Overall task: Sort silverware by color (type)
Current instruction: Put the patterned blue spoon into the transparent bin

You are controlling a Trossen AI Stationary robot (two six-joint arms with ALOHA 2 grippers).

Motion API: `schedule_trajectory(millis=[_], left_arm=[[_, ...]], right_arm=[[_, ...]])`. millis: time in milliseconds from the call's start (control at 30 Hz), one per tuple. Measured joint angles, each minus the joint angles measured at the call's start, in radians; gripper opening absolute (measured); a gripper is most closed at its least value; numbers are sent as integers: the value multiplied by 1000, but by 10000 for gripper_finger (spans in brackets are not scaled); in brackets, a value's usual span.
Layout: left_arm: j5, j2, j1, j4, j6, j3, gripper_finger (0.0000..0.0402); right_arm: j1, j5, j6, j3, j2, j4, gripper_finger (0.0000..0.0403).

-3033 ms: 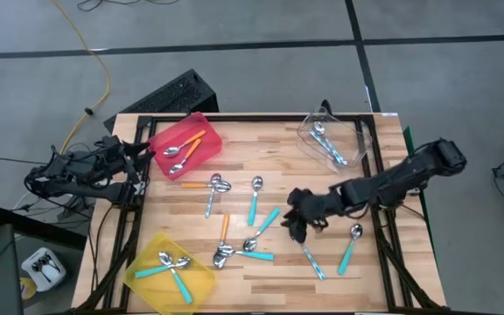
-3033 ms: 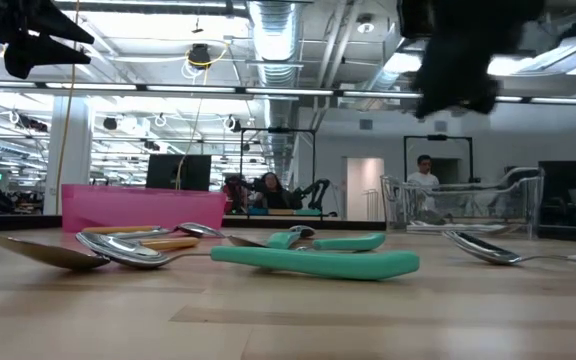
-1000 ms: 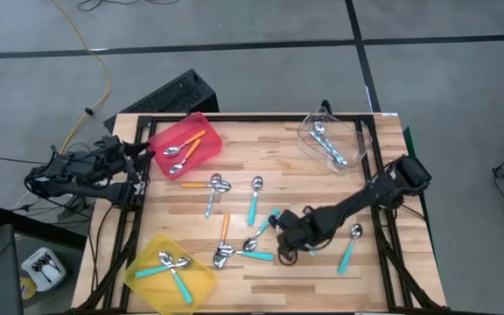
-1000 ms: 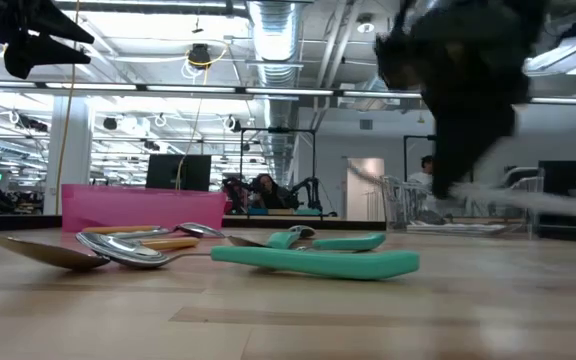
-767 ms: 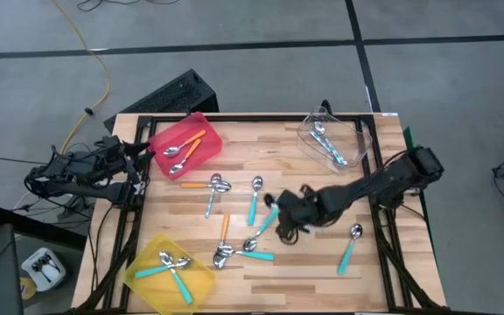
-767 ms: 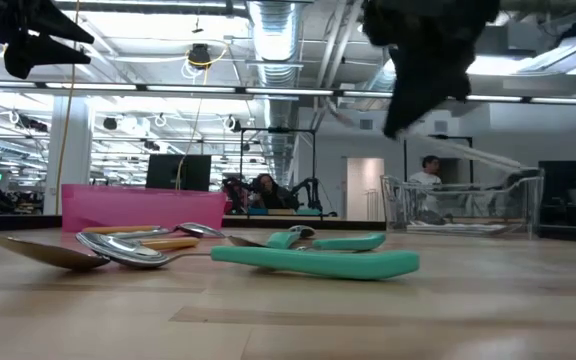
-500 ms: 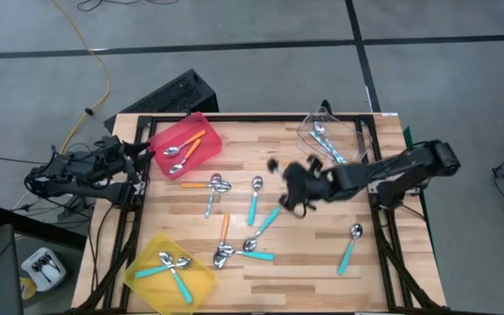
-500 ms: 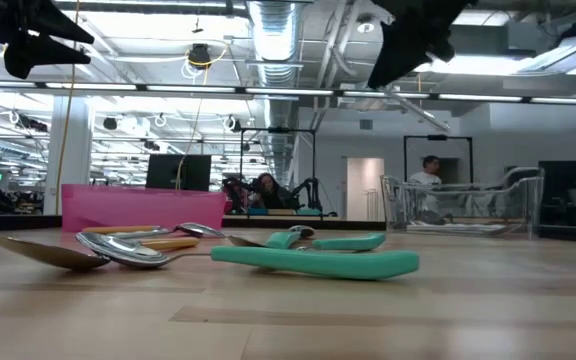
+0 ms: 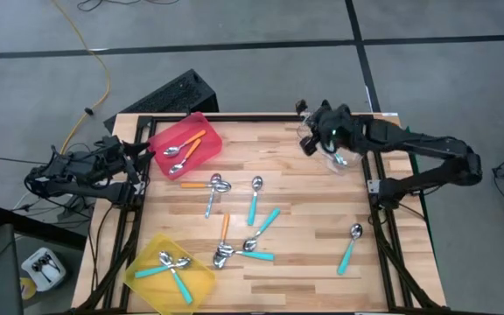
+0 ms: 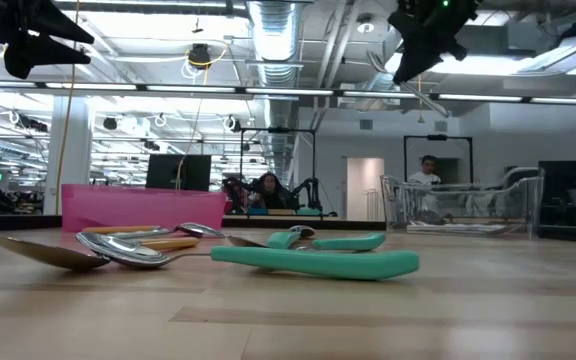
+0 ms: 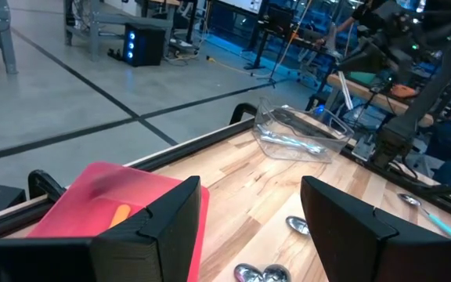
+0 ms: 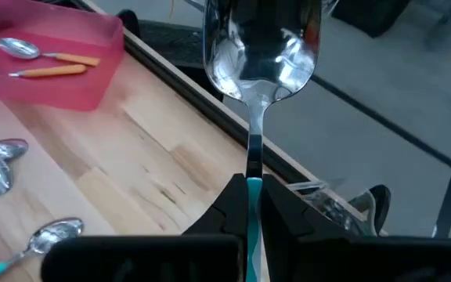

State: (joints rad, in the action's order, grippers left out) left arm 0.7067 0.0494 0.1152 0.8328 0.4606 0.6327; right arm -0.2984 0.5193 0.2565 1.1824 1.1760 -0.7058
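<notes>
Silverware spread over the wooden counter, sorted in part only. Largest first: red bin at the far left corner with orange-handled spoons inside; clear bin at the far right corner with spoons inside; yellow bin at the near left corner with teal-handled spoons inside. Loose spoons scattered mid-counter, plus one teal-handled spoon alone toward the near right edge.

Right tool raised at the clear bin's inner rim, pinched together on a spoon by the handle, teal showing between the fingers, bowl straight out ahead, long axis in line with the tool. Clear bin just beside and below, so likely a short reach over the wall before letting go. Colour against that bin's contents not clear enough to judge.

Left tool parked off the counter's left edge, fingers apart, nothing between, facing the red bin.
</notes>
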Motion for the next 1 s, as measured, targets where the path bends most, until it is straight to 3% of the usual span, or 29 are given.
schedule_trajectory(millis=[500, 867, 1000], left_arm=[[0, 0, 0, 0, 0, 0, 205], [0, 0, 0, 2, 4, 0, 205], [0, 0, 0, 4, 6, 0, 205]], right_arm=[[-277, -267, -170, -80, -6, 126, 37], [-427, -483, -212, -273, -25, 423, 38], [-486, -507, -209, -346, -55, 437, 38]])
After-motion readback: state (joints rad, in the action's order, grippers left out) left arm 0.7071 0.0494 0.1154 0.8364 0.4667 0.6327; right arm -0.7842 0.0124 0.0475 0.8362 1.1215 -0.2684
